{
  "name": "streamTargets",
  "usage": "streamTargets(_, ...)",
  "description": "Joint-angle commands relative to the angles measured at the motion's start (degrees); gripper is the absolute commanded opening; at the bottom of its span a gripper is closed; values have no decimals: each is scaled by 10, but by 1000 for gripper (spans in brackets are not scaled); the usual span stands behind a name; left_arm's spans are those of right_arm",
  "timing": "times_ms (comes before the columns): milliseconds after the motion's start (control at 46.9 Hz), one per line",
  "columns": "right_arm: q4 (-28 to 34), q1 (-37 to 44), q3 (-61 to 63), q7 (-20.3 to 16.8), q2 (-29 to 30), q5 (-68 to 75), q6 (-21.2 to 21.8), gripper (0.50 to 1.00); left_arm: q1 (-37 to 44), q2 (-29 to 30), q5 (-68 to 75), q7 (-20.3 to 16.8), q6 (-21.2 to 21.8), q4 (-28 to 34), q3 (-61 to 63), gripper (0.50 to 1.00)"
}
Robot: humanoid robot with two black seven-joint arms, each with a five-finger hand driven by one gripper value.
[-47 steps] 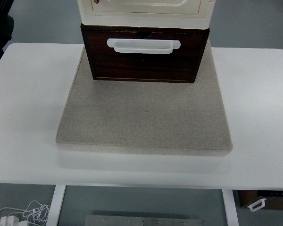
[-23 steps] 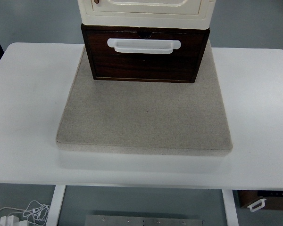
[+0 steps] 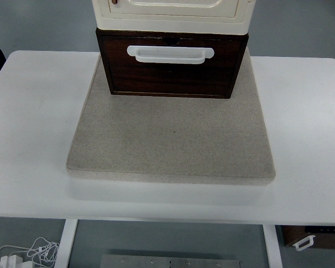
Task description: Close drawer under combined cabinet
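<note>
Grey felt mat (image 3: 173, 139) on white table (image 3: 33, 139); white cables (image 3: 22, 254) on floor below, bottom left

White table (image 3: 33, 139) fills most of frame. Beige mat (image 3: 173, 145) centred on it. Dark wooden drawer (image 3: 173, 75) stands at mat's 12 o'clock edge, front panel facing camera, white handle (image 3: 170, 53) across upper part of panel. Cream cabinet (image 3: 173, 17) stacked on top, cut by frame's upper edge. Floor at 7 o'clock: white cable bundle (image 3: 22, 254). At 5 o'clock, under table edge: second dark box with white handle (image 3: 304, 241). No robot hand visible.
</note>
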Motion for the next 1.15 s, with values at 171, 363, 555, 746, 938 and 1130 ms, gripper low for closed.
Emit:
streamTargets(171, 1, -1, 0, 0, 0, -1, 1, 952, 4, -5, 0, -2, 14, 131, 13, 1000)
streamTargets(363, 2, -2, 1, 1, 0, -1, 1, 952, 51, -41, -2, -3, 11, 147, 39, 1000)
streamTargets(555, 2, -4, 2, 4, 0, -1, 1, 952, 94, -78, -30, -3, 1, 146, 40, 1000)
streamTargets(746, 1, -4, 4, 5, 0, 1, 0, 952, 134, -117, -34, -1, -31, 147, 40, 1000)
streamTargets(938, 0, -4, 6, 5, 0, 1, -3, 952, 154, -145, -34, 1, -84, 147, 43, 1000)
streamTargets(1130, 0, -5, 6, 3, 0, 1, 0, 952, 154, -163, -33, 0, -89, 140, 44, 1000)
